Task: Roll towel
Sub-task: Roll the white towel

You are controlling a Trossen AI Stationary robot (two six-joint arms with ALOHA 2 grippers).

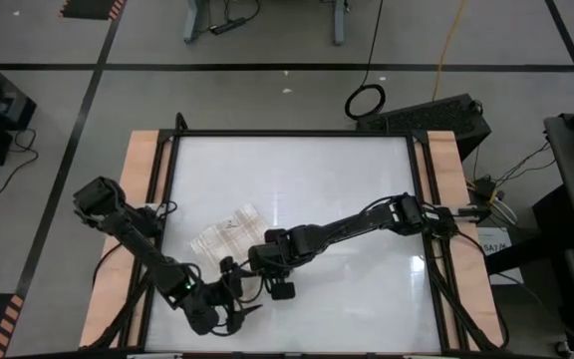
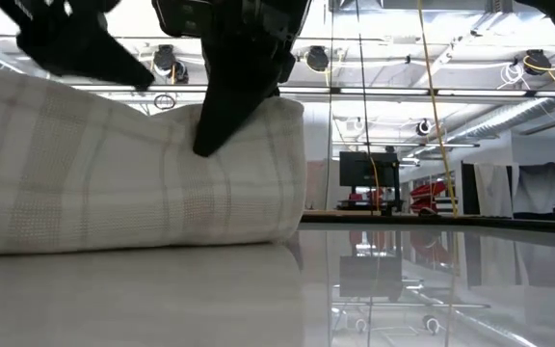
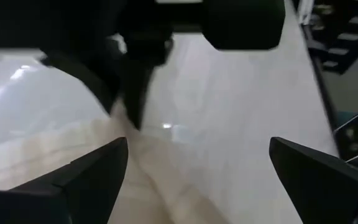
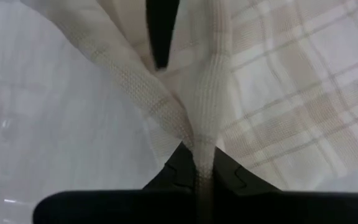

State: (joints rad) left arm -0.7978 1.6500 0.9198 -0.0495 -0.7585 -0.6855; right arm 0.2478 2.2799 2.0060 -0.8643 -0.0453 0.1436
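Right wrist view shows the right claw [image 4: 202, 177] pressed together on a bunched fold of the towel [image 4: 278, 93], the cloth's ribbed hem running straight down between the two dark fingers. Cream fabric with beige-brown plaid spreads out beyond that pinch, and a dark fingertip of the other arm pokes in past the fold.

From above, the right claw [image 1: 263, 257] sits at the near edge of the towel [image 1: 229, 232], with its arm stretching away across the white counter [image 1: 347, 179] to the right-hand rail. The left claw [image 1: 233, 312] hangs just beside it, nearer the front edge of the counter, off the cloth. In the left wrist view its fingers [image 3: 92, 171] stand wide apart, with bare counter and the towel's edge between them and nothing held.

Seen from counter height, the towel [image 2: 133, 178] lies as a thick folded mound on the glossy surface, and the right claw holds up its upper fold close to the rounded end.
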